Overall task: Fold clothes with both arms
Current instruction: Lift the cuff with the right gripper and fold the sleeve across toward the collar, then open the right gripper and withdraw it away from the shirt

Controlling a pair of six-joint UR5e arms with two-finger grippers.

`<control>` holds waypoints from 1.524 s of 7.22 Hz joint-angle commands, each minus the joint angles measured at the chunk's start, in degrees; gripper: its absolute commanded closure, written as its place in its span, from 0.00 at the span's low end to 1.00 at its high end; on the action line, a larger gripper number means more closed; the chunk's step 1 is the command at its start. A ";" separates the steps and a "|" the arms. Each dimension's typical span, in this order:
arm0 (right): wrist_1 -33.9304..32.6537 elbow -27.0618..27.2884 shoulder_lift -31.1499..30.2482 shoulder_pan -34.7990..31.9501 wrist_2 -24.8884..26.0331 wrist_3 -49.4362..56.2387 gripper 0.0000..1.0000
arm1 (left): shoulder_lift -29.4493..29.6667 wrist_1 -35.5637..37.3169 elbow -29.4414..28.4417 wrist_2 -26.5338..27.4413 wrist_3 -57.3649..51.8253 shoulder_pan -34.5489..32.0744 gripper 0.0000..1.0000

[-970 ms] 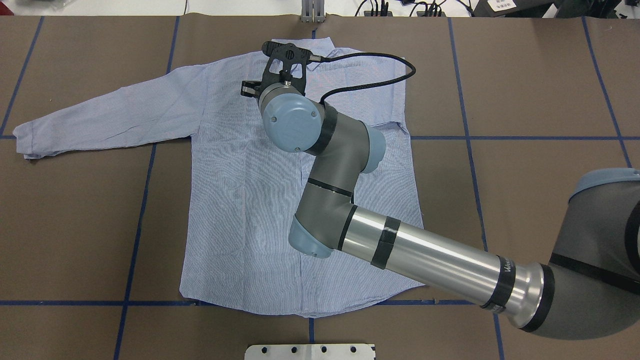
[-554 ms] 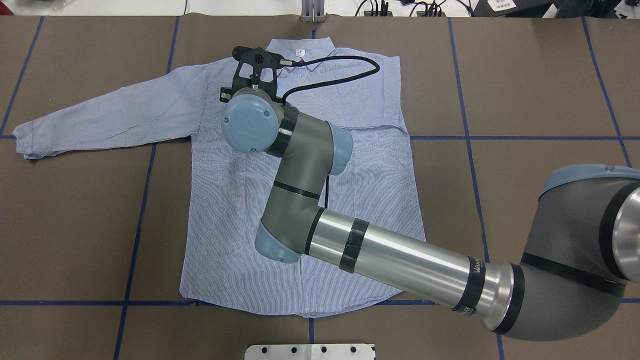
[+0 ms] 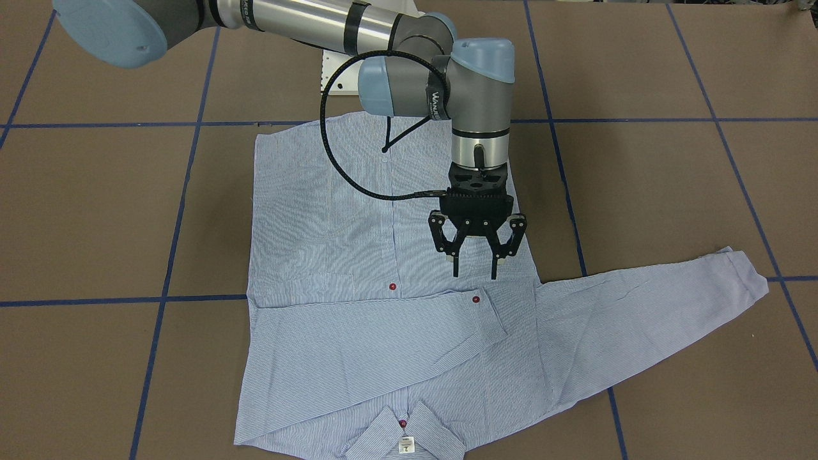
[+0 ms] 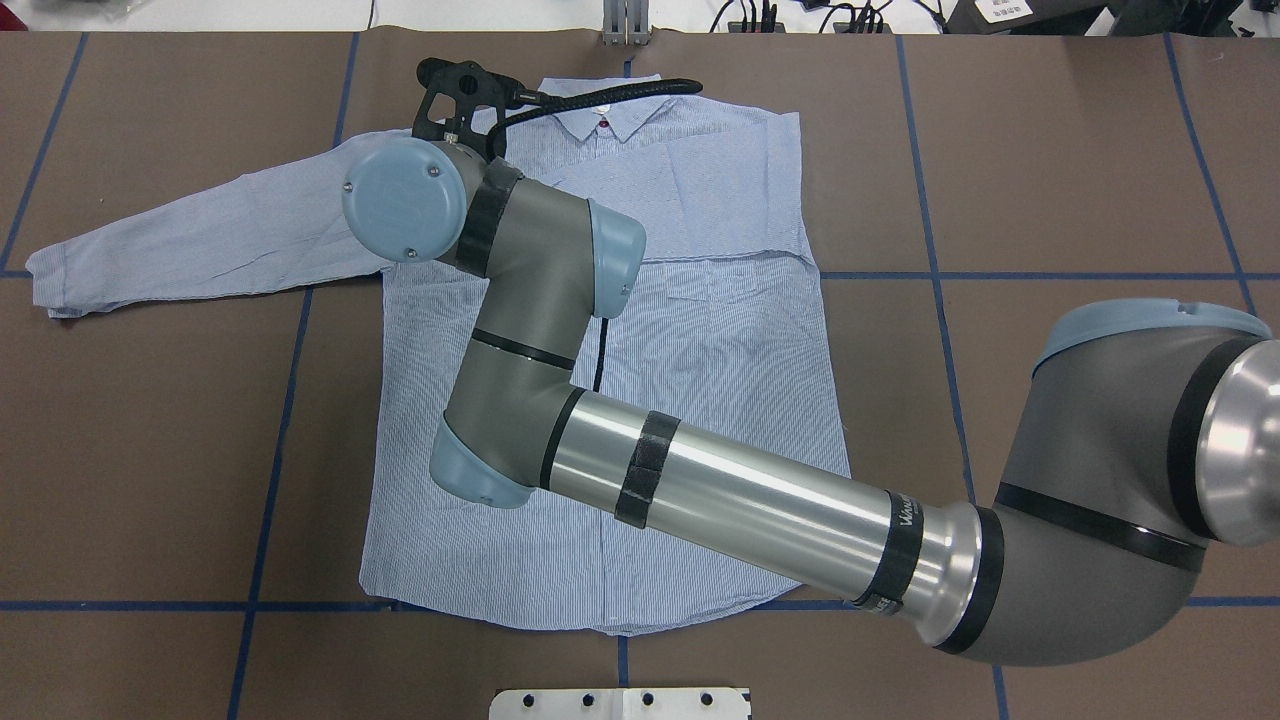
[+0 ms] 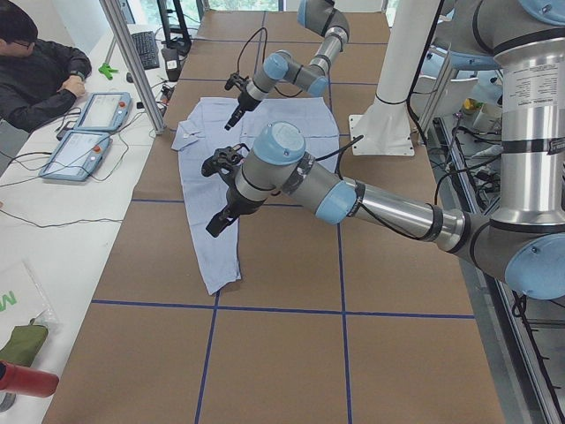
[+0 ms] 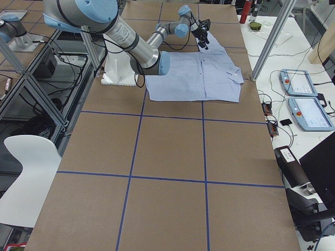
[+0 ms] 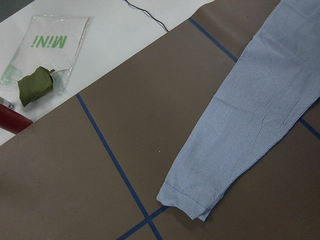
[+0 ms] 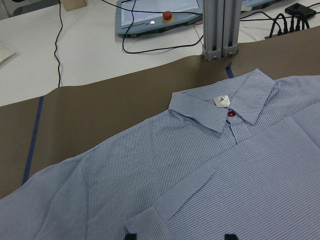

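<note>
Across the brown paper-covered surface (image 3: 96, 211), the black two-finger right claw (image 3: 475, 273) hung released above the light blue, finely striped button-up shirt (image 3: 319, 217), one sleeve (image 3: 358, 338) folded over the chest. Overhead, the other sleeve (image 4: 200, 235) stretched far left. From the left end, the left claw (image 5: 215, 227) hung out that way; released or clenched, I could not tell. Its wrist camera showed the cuff (image 7: 187, 202); gripping it and folding inward seemed next.

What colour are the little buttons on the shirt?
The buttons on the shirt are dark red, clearest in the front-facing view.
</note>
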State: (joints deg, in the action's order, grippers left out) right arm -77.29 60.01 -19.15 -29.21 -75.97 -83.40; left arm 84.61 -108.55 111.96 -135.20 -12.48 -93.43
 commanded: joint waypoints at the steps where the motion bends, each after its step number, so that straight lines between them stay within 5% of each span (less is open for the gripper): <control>1: -4.27 0.80 -1.32 -8.53 -13.52 2.70 0.01 | 0.64 -0.96 -1.99 -0.07 0.35 0.09 0.00; 4: -4.71 19.46 -21.73 -20.48 -28.31 24.61 0.00 | 0.37 -15.76 -7.34 0.02 5.53 3.40 0.00; 6: -6.37 30.54 -35.27 -35.22 -47.25 44.01 0.00 | 0.29 -30.60 -18.13 0.02 10.41 5.09 0.00; 7: -7.77 34.43 -41.61 -40.60 -52.30 51.95 0.00 | 0.29 -35.37 -21.40 0.54 19.07 8.41 0.00; 11: -8.05 40.53 -49.93 -44.09 -52.09 57.92 0.00 | 0.64 -61.55 -38.01 11.42 38.79 17.29 0.00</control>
State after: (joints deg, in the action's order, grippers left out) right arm -85.48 99.62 -67.98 -72.99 -128.34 -26.03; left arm 85.05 -162.89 77.87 -127.79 19.54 -79.70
